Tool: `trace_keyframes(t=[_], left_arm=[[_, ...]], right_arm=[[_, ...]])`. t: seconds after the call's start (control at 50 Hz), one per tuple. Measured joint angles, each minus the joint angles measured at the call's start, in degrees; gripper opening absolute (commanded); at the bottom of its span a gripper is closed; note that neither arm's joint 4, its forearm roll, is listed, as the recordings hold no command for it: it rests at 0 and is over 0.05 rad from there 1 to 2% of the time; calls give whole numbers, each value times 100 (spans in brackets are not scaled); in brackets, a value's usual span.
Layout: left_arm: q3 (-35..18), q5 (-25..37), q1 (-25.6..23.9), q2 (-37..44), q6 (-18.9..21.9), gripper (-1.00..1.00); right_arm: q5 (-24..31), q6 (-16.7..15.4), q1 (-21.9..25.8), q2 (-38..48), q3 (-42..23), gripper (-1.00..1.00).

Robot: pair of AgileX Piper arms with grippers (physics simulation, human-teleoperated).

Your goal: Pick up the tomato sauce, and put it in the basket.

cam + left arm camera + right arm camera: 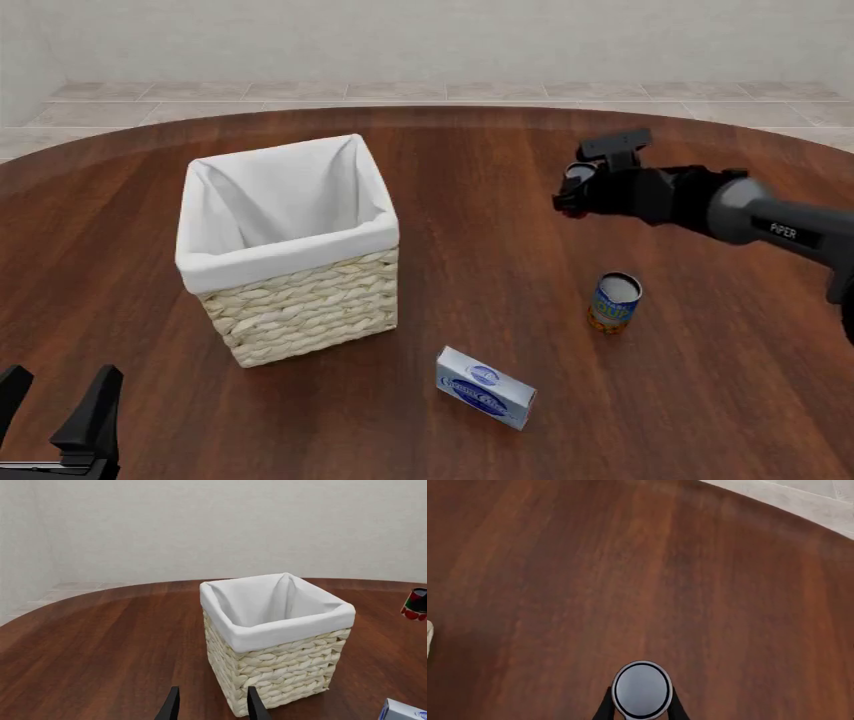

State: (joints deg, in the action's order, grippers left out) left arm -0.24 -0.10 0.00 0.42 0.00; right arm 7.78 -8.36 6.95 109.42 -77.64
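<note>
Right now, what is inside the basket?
Inside the basket only the white cloth liner shows, in the front and left wrist views. No object is visible, but the near wall hides the bottom.

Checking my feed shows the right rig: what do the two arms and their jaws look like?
Right arm: dark grey rounded links, white "PiPER" lettering on the forearm, black gripper head. Left gripper: flat black jaws, matte; the arm behind it is out of view. No cables visible.

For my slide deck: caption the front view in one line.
Right gripper holds the tomato sauce above the table, right of the basket.
</note>
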Motion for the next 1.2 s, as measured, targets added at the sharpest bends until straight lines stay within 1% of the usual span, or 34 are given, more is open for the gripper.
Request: trace_keyframes(t=[0.6, 0.96, 1.2], left_arm=[[0, 0, 0, 0, 0, 100], [0, 0, 0, 0, 0, 100], [0, 0, 0, 0, 0, 100]], right_arm=[[389, -225, 802, -1118, -187, -100], [662, -311, 1379, -1546, -372, -100], [817, -321, 1843, -1769, -467, -100]])
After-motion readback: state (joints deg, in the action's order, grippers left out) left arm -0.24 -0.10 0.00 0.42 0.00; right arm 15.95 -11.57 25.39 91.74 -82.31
